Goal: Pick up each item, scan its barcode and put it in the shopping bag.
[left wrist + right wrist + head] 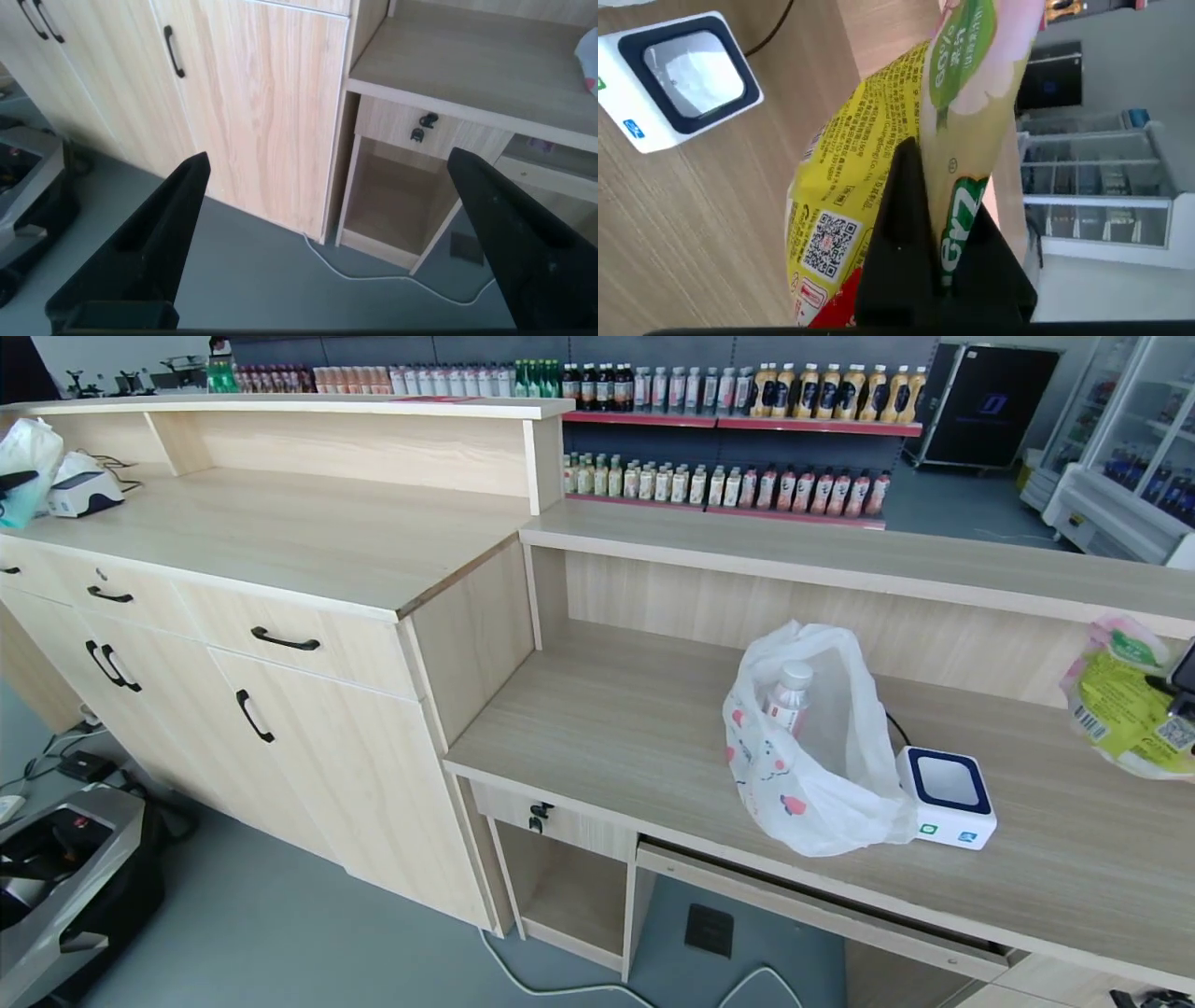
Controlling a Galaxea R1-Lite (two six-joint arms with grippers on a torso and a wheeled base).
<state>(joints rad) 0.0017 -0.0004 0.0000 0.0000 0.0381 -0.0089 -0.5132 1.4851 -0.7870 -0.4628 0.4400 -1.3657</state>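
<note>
Bottle [789, 698] in bag [822, 775], scanner [948, 796] just R (snack pkt [1116, 709] further R)

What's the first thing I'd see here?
A white shopping bag with a bottle inside stands on the wooden counter, next to a small white scanner. Over at the right, the right gripper holds a yellow-green packet above the counter.

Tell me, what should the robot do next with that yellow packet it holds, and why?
Probably swing the yellow packet over the scanner, barcode toward its window. The right gripper is shut on the packet, which hangs off to the scanner's side, not above it; the shopping bag next to the scanner already holds a bottle.
</note>
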